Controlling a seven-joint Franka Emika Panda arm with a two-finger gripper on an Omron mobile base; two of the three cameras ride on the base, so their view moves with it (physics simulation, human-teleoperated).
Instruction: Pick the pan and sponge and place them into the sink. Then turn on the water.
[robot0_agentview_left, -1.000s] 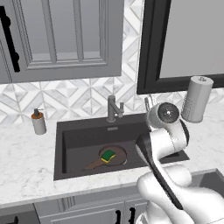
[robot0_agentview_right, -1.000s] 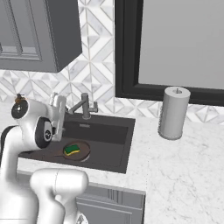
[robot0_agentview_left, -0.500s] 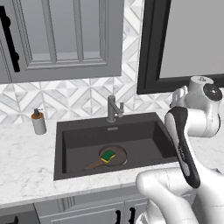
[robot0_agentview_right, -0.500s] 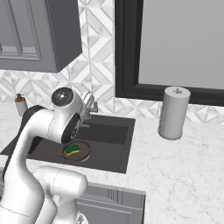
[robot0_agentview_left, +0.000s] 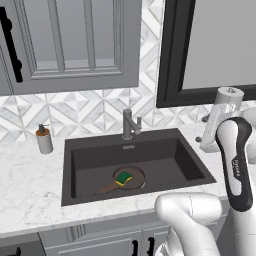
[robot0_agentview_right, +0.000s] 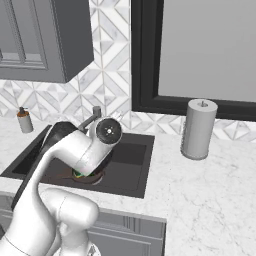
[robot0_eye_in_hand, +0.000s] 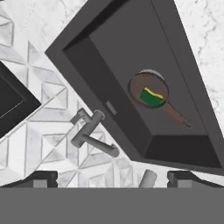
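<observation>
The dark-brown pan (robot0_agentview_left: 131, 181) lies on the floor of the charcoal sink (robot0_agentview_left: 85, 154), its thin handle pointing to the front left. On the pan rests the green and yellow sponge (robot0_agentview_left: 123, 177). In the hand view the pan (robot0_eye_in_hand: 144, 85) and sponge (robot0_eye_in_hand: 151, 97) sit far off, beyond the grey faucet (robot0_eye_in_hand: 89, 131). My gripper (robot0_eye_in_hand: 111, 181) is open and empty, its two tips spread wide, well above the faucet. No water shows at the faucet (robot0_agentview_left: 129, 124).
A soap dispenser (robot0_agentview_left: 44, 140) stands on the marble left of the sink. A paper towel roll (robot0_agentview_right: 198, 128) stands on the counter to the right, well away from my arm (robot0_agentview_left: 235, 165). Grey cabinets and a dark window frame hang above the backsplash.
My arm has swung up and to the right, still above the sink, toward the paper towel roll. Pan and sponge have stayed in place. The gripper has stayed open.
</observation>
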